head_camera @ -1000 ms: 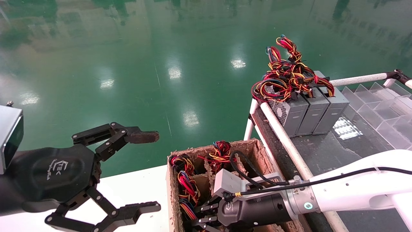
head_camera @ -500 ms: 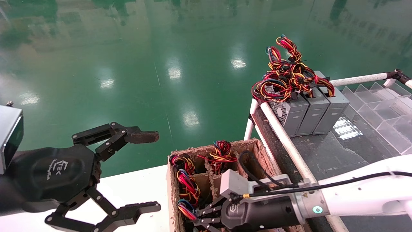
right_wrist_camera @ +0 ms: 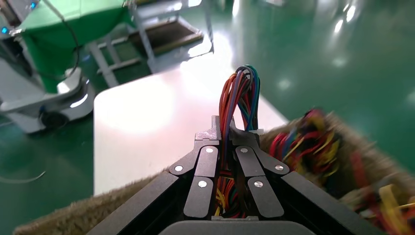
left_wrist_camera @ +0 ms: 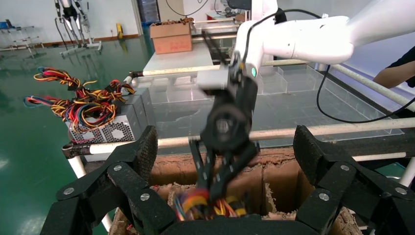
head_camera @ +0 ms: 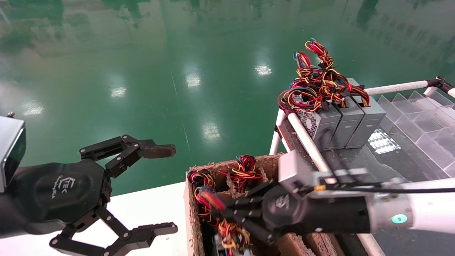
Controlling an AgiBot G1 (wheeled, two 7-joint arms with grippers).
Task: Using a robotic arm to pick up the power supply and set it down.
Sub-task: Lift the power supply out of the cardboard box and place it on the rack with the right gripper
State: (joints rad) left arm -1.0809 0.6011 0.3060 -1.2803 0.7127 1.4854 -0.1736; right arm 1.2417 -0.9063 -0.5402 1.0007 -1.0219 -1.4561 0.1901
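The right gripper (head_camera: 227,209) of the robotic arm (head_camera: 419,213) hangs over a divided cardboard box (head_camera: 192,220), its fingers (right_wrist_camera: 215,128) clenched on a loop of coloured wires (right_wrist_camera: 240,98) that stands up between them in the right wrist view. The power supply (head_camera: 227,245) itself sits low in the box, mostly hidden below the gripper; only its wire bundle and a sliver of grey show. Three more grey units (head_camera: 346,121) stand side by side on the bench (head_camera: 359,167) to the right, wires heaped on top.

The grasp is on the wiring, not the metal case, and that is the likely weak point: the weight of the box hangs from soft cable, which may slide through the fingers or let the unit swing and tilt. The compartment walls look ragged and close, so a corner could catch on the cardboard, and neighbouring bundles (head_camera: 243,169) lie near enough to tangle and be dragged along. The white rail (head_camera: 307,142) between box and bench is another obstacle for a dangling load.

The left gripper (head_camera: 142,192) is parked over the white surface (head_camera: 156,202) to the left, fingers spread wide and holding nothing.
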